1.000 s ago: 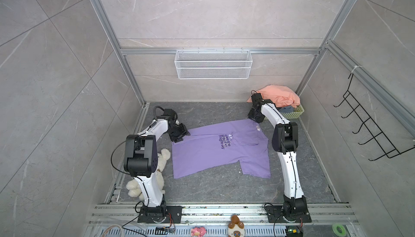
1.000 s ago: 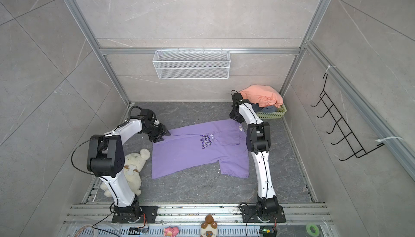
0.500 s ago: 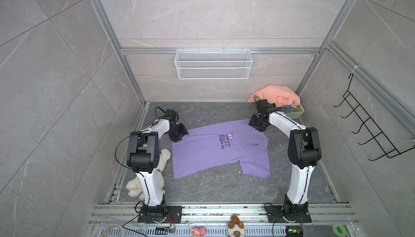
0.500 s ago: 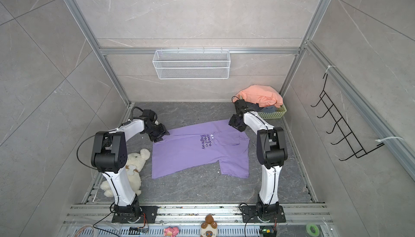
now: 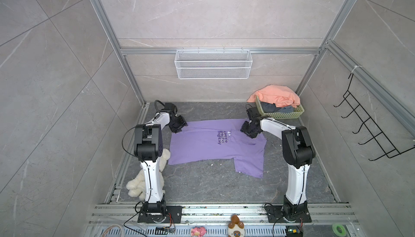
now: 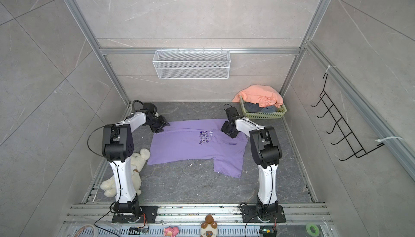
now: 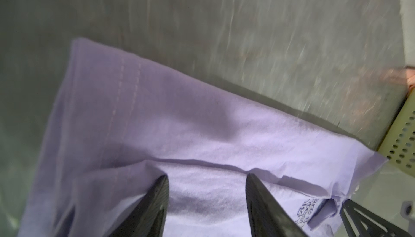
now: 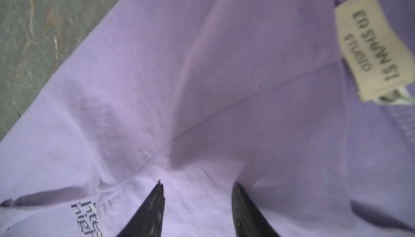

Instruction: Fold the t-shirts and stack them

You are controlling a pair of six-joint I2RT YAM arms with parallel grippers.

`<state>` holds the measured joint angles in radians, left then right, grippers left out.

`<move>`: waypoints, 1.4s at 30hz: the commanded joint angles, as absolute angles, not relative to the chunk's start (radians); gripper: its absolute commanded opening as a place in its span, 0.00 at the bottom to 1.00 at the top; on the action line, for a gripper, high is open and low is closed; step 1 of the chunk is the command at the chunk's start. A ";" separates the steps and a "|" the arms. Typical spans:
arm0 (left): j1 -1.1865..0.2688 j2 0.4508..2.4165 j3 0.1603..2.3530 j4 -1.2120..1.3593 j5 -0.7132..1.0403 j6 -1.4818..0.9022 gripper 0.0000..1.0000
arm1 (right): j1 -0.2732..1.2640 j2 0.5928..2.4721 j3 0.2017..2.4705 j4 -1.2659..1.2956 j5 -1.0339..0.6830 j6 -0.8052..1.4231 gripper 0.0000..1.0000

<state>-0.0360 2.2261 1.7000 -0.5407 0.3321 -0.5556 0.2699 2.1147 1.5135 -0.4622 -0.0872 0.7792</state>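
The purple t-shirt [image 5: 202, 143] lies spread on the middle of the desk [image 5: 202, 186], front up. Its hem is toward the left edge and its collar toward the right edge, and one sleeve points to the near edge. Dark lettering runs across the chest. The left end effector [image 5: 179, 128] is low at the shirt's far hem corner. In the left wrist view its fingers [image 7: 157, 202] stand moderately apart over the cloth and grip nothing. The right end effector [image 5: 247, 132] is low over the collar area, where a flap of cloth lies folded onto the chest. In the right wrist view its fingers [image 8: 150, 209] are likewise moderately apart above flat fabric and hold nothing; a cream neck label [image 8: 372, 45] shows nearby. In the far right corner a green basket [image 5: 280, 114] holds the slate-grey t-shirt [image 5: 272, 107], with the salmon-orange t-shirt [image 5: 276, 95] heaped on top and spilling over its rim. A cream plush dog [image 5: 137, 186] lies at the left edge near the left arm's base, apart from the shirt.
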 commanded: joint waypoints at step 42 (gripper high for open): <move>-0.054 1.578 0.943 -0.766 0.087 -0.586 0.60 | 0.385 1.535 0.981 -0.583 0.174 0.971 0.53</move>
